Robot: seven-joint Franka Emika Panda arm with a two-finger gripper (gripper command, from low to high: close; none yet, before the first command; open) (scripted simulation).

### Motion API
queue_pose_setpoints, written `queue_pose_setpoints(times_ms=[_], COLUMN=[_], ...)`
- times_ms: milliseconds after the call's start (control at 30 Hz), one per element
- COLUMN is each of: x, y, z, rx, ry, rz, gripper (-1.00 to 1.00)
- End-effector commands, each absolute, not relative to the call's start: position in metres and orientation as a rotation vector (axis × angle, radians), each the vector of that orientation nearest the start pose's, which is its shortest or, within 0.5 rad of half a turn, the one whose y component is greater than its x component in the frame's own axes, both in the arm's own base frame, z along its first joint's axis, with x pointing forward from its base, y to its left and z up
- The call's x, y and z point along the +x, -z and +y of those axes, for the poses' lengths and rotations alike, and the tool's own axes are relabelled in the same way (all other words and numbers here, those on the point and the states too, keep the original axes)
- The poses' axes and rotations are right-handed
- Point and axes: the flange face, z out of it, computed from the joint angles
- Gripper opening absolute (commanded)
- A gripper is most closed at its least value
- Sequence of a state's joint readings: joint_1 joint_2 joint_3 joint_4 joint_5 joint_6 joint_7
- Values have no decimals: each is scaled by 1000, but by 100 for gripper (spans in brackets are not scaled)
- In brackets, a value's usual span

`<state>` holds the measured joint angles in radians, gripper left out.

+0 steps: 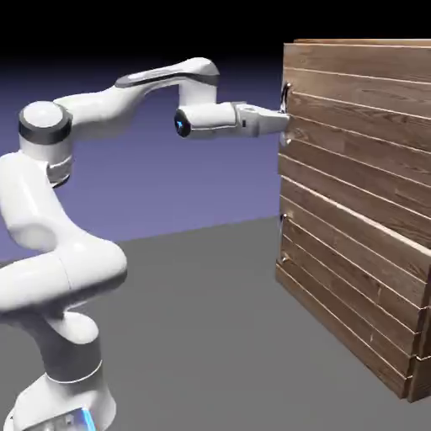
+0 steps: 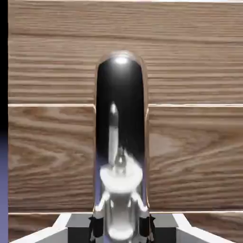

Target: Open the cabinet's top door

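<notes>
The claw (image 1: 283,122) is closing narrowly on the top door's upright handle (image 2: 120,114), its fingertips drawn in to the bar's width and pressing one on each side. The arm (image 1: 109,109) is reaching level toward the cabinet (image 1: 366,42), which is standing at the exterior view's right, so the claw is meeting the handle straight on. The top door (image 1: 362,126) is sitting above the lower door (image 1: 337,274), looking shut, and its handle is standing near the edge facing the arm; gripping there is presumably giving good leverage, far from the likely hinge side. Because the bar is running upright, the fingers are straddling it from either side, which should be keeping them from slipping sideways as the door swings. The task seems to be waiting at the grip, with the pull coming next; that move is probably calling for a curved path, since a straight tug could be twisting the bar loose.
</notes>
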<state>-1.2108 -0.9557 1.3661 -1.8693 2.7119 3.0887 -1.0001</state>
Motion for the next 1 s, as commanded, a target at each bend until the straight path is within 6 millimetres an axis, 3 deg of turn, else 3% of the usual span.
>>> queue_pose_setpoints(times_ms=[0, 533, 967], x=[476, 360, 267], y=[-556, -556, -556], z=[244, 183, 98], rx=[-1764, -1764, -1744], ry=[1716, 1541, 1368], rz=[663, 415, 190], gripper=[-100, -100, -100])
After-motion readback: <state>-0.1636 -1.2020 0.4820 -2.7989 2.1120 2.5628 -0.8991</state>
